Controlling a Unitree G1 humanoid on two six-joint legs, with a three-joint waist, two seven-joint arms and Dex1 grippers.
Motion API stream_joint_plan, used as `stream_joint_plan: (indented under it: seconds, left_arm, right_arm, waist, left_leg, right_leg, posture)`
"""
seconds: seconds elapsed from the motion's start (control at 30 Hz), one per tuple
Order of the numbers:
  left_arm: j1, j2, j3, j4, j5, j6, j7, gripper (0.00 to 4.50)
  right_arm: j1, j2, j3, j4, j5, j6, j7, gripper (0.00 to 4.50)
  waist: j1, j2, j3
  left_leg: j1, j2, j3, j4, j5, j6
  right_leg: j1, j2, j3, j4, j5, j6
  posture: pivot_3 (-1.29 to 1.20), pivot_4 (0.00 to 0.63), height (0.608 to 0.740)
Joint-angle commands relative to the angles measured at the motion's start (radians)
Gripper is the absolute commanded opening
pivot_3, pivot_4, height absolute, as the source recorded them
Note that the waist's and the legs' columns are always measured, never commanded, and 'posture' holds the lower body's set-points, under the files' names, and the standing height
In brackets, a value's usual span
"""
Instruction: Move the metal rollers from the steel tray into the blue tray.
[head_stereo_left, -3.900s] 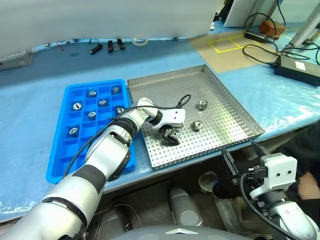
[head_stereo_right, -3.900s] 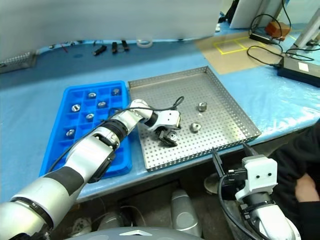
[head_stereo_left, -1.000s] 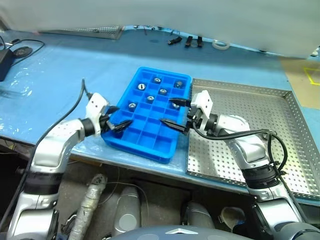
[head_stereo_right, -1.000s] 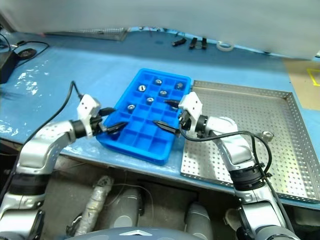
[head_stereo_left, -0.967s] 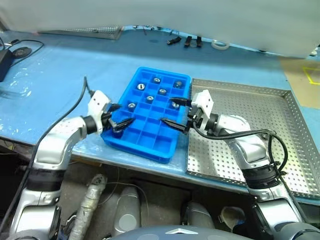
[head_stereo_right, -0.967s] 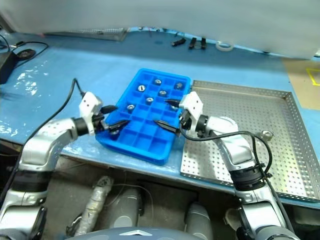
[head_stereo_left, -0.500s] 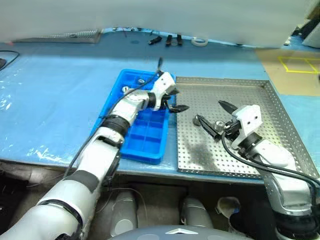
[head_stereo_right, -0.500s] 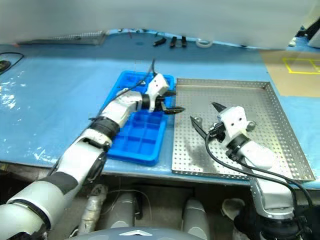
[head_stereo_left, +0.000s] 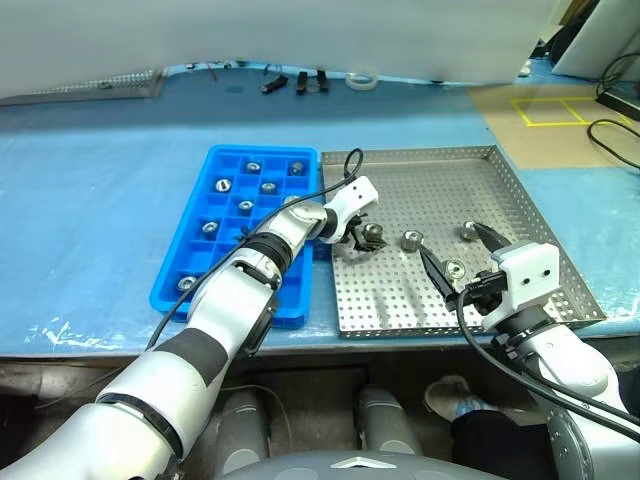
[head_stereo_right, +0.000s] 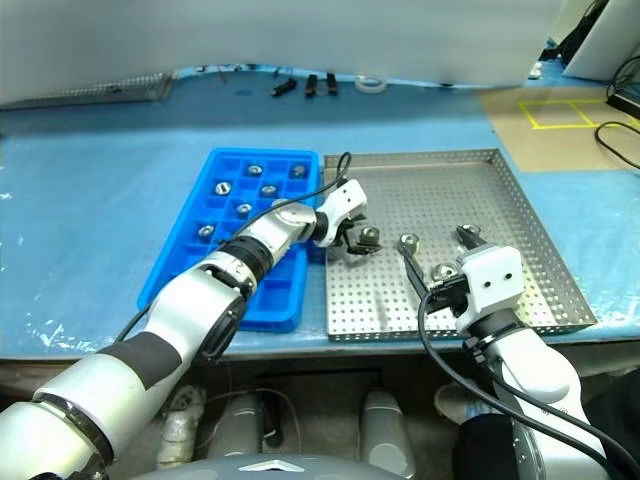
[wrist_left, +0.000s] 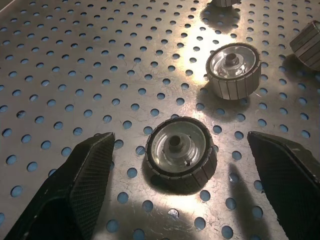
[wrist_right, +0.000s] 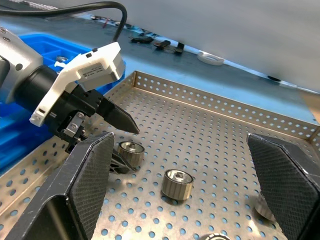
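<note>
The roller (wrist_left: 180, 151) I'm after sits flat on the steel tray (head_stereo_left: 500, 190), hole up, so its axis stands vertical and I can take it across the round side from any angle. It lies straight ahead of my left gripper (head_stereo_left: 358, 239), between the two spread fingers (wrist_left: 80, 180) and not yet touched by either. A second roller (wrist_left: 233, 69) rests just beyond it, near but apart, and two more (head_stereo_left: 455, 268) lie further right, close to my right gripper (head_stereo_left: 455, 262), which hangs open above the tray's near right part with nothing in it. I judge the left arm the nearer one for this roller: it needs only to ease forward and close. The blue tray (head_stereo_left: 190, 270) is just left of the steel tray on the worktop (head_stereo_left: 90, 180), with several rollers in its cells.
</note>
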Motion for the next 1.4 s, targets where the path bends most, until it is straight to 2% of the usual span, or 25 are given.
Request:
stream_joint_plan:
  seconds: [0.03, 0.27, 0.4, 0.53, 0.6, 0.93, 1.17, 1.3, 1.4]
  left_arm:
    - [-0.01, -0.01, 0.012, 0.004, 0.024, 0.01, -0.001, 4.48]
    - [0.005, -0.017, 0.007, 0.012, 0.069, 0.036, 0.043, 4.48]
    - [0.009, -0.014, 0.018, 0.014, 0.079, 0.042, 0.051, 3.65]
    - [0.017, -0.005, 0.021, 0.015, 0.091, 0.043, 0.047, 2.28]
    - [0.021, -0.001, 0.022, 0.014, 0.095, 0.043, 0.04, 1.85]
    - [0.022, 0.021, 0.049, -0.003, 0.084, 0.008, -0.011, 1.85]
    - [0.007, 0.087, 0.144, -0.104, -0.036, -0.044, -0.269, 1.85]
    - [0.044, 0.158, 0.164, -0.215, -0.081, -0.03, -0.367, 1.85]
    - [0.144, 0.244, 0.173, -0.442, -0.142, 0.064, -0.454, 1.85]
  right_arm:
    - [0.018, 0.008, -0.008, -0.035, -0.01, -0.023, -0.01, 4.5]
    - [0.041, 0.013, -0.011, -0.019, -0.02, -0.049, -0.002, 4.5]
    - [0.047, 0.013, -0.008, -0.015, -0.025, -0.056, -0.001, 4.5]
    - [0.04, 0.009, 0.004, -0.014, -0.026, -0.049, 0.003, 4.5]
    - [0.034, 0.007, 0.008, -0.015, -0.025, -0.043, 0.004, 4.5]
    - [-0.013, -0.005, 0.014, -0.005, -0.015, -0.016, 0.012, 4.5]
    - [-0.073, -0.032, 0.027, 0.014, 0.032, 0.012, 0.069, 4.5]
    - [-0.12, -0.049, 0.03, 0.049, 0.055, 0.019, 0.098, 4.5]
    - [-0.182, -0.065, 0.058, 0.091, 0.084, 0.025, 0.142, 4.5]
  waist:
    - [-0.005, 0.0, 0.0]
    - [-0.028, 0.0, 0.0]
    - [-0.034, 0.0, 0.0]
    - [-0.045, 0.0, 0.0]
    - [-0.05, 0.0, 0.0]
    - [-0.057, 0.0, 0.0]
    - [-0.052, 0.0, 0.0]
    - [-0.041, 0.0, 0.0]
    - [-0.023, 0.0, 0.001]
  left_leg:
    - [0.0, 0.0, 0.0, 0.001, -0.001, 0.001]
    - [-0.002, 0.0, 0.0, 0.001, -0.001, 0.002]
    - [-0.002, 0.0, 0.0, 0.003, -0.002, 0.003]
    - [-0.003, 0.0, 0.0, 0.004, -0.003, 0.004]
    - [-0.003, 0.0, 0.0, 0.004, -0.003, 0.004]
    - [-0.004, 0.0, 0.0, 0.005, -0.003, 0.005]
    - [-0.009, 0.0, 0.0, 0.005, -0.003, 0.005]
    - [-0.009, 0.0, 0.0, 0.005, -0.004, 0.005]
    - [-0.008, 0.001, 0.0, 0.004, -0.004, 0.005]
  right_leg:
    - [0.0, 0.0, 0.0, 0.0, 0.0, 0.0]
    - [-0.001, 0.0, 0.0, -0.001, 0.0, 0.0]
    - [-0.001, 0.0, 0.0, -0.002, 0.0, 0.0]
    - [-0.001, 0.0, 0.0, -0.002, 0.0, 0.0]
    - [0.0, 0.0, 0.0, -0.002, 0.0, 0.0]
    - [-0.001, -0.001, 0.0, -0.002, 0.0, 0.0]
    - [-0.005, -0.001, -0.001, -0.002, 0.0, 0.0]
    - [-0.005, -0.001, -0.001, -0.002, 0.0, -0.001]
    - [-0.005, -0.001, -0.001, -0.002, 0.001, -0.001]
  posture:
    - [-0.63, 0.15, 0.74]
    - [-0.63, 0.15, 0.74]
    - [-0.62, 0.15, 0.74]
    - [-0.61, 0.15, 0.74]
    - [-0.61, 0.15, 0.74]
    - [-0.57, 0.15, 0.74]
    - [-0.5, 0.15, 0.74]
    - [-0.42, 0.15, 0.74]
    - [-0.34, 0.15, 0.74]
